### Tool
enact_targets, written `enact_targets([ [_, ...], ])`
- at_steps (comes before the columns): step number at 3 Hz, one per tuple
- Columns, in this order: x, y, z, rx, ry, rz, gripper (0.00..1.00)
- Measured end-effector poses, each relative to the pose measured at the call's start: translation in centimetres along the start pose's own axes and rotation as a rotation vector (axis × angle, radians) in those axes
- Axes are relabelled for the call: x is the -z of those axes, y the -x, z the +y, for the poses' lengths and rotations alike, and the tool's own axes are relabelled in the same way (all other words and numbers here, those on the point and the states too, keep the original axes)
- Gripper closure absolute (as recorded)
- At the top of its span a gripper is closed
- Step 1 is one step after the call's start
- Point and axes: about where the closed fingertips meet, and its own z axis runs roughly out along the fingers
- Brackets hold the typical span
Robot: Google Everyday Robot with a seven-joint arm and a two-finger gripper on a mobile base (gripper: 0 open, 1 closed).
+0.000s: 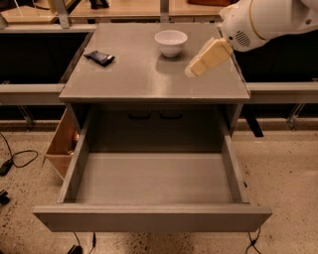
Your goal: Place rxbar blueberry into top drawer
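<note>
The flat, dark-wrapped snack bar (99, 57) lies left on the smooth grey cabinet top (149, 84), long axis running back-left to front-right. The boxy grey drawer (149, 218) gapes below. Right of the round white bowl (171, 42) hangs the cream gripper (192, 72); it is fully open.

Robotics lab, by the look of it: speckled hard floor (283, 163) with loose cables (15, 161) at the left edge, grey metal cabinet (149, 74) mid-frame, wooden workbenches (124, 7) along the top, metal rails (30, 92) either side. Robot gripper (195, 68) hangs upper right, over the cabinet top.
</note>
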Motion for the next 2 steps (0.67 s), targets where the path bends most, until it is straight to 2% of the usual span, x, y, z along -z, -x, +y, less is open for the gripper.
enact_targets([
  [1, -1.8, 0.9, -0.8, 0.017, 0.018, -0.043, 0.0],
  [2, -6.1, 3.4, -2.4, 0.054, 0.056, -0.139, 0.0],
])
